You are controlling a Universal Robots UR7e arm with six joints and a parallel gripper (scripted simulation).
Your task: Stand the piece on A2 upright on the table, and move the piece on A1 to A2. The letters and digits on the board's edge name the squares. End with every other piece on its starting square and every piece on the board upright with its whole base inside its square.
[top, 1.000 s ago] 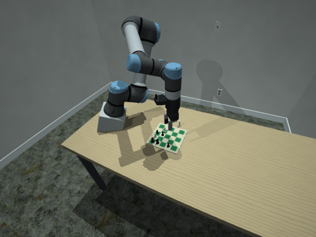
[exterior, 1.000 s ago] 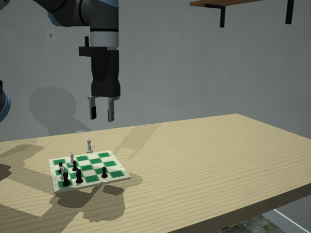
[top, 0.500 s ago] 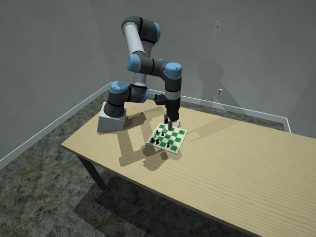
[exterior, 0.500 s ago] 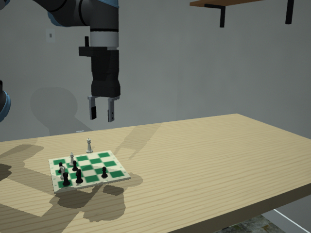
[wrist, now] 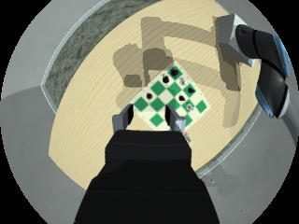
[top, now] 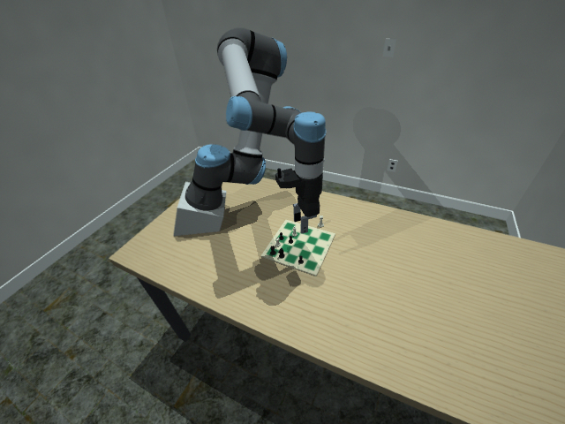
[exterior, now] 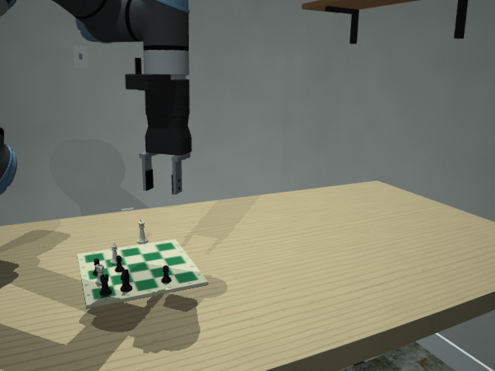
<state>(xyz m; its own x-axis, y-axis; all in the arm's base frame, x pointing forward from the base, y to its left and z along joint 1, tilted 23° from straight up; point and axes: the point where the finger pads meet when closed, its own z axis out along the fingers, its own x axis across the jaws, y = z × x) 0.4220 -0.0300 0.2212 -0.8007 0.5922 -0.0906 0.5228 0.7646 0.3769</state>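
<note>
The jaws (top: pixel 300 224) (exterior: pixel 162 189) are released, spread wide with nothing between them, and hang above the board (top: pixel 312 240) (exterior: pixel 173 260) (wrist: pixel 158 89), high enough to avoid the pieces. A tall white piece (top: pixel 320 222) (exterior: pixel 141 232) (wrist: pixel 188 138) stands upright on the bench (top: pixel 410 296) (exterior: pixel 319 247) (wrist: pixel 84 131), just beyond the board's far edge; it is presumably the former A2 occupant, set there to free its square. The board carries 7 pieces, 2 white and 5 black, all apparently upright. Edge lettering is illegible, so A1 and A2 cannot be confirmed. The black pawn at the near right stands beside a vacant corner square, which suggests it is the A1 piece, already on A2. Both relocations appear complete; the raised jaws would suit a finished job. Base clearance inside that square merits verification.

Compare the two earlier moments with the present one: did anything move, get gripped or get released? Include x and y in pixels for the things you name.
Nothing visibly changed. The fingers (top: pixel 300 219) (exterior: pixel 162 189) stay open above the table, the white piece beside the board (top: pixel 320 222) (exterior: pixel 141 232) stays upright, and the pieces on the board keep their places.
</note>
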